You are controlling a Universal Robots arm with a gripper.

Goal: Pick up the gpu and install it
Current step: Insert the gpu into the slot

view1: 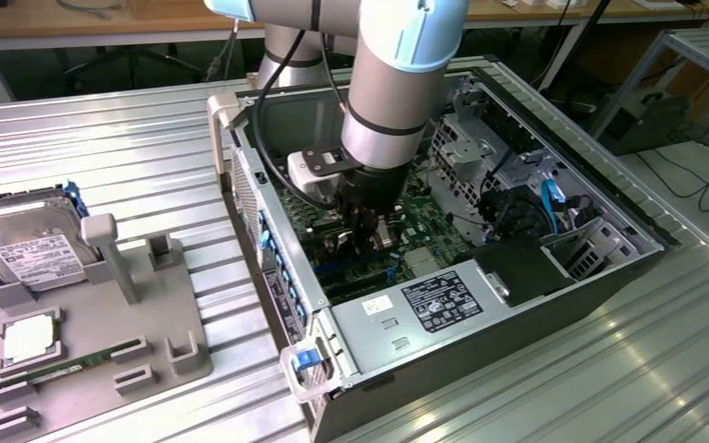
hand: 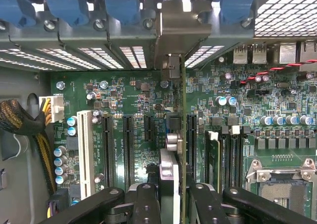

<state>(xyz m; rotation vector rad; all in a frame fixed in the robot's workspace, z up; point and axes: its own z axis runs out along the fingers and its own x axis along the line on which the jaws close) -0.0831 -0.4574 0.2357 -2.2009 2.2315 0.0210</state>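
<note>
Silver ribbed surface (view1: 121,157) carries the open computer case (view1: 601,277); the hand (view1: 371,235) reaches down over the motherboard (view1: 423,221). In the wrist view the hand (hand: 171,194) grasps the gpu (hand: 182,135) edge-on, its bracket (hand: 181,26) near the rear slots. Installation step: judged to require alignment with the expansion slot (hand: 191,135).

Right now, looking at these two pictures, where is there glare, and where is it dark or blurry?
Exterior view: light streaks glare on the ribbed metal table; the open grey computer case is shadowed inside. Wrist view: the silver perforated rear vents blow out white, the black gripper up close looks soft, the green motherboard is evenly lit.
</note>
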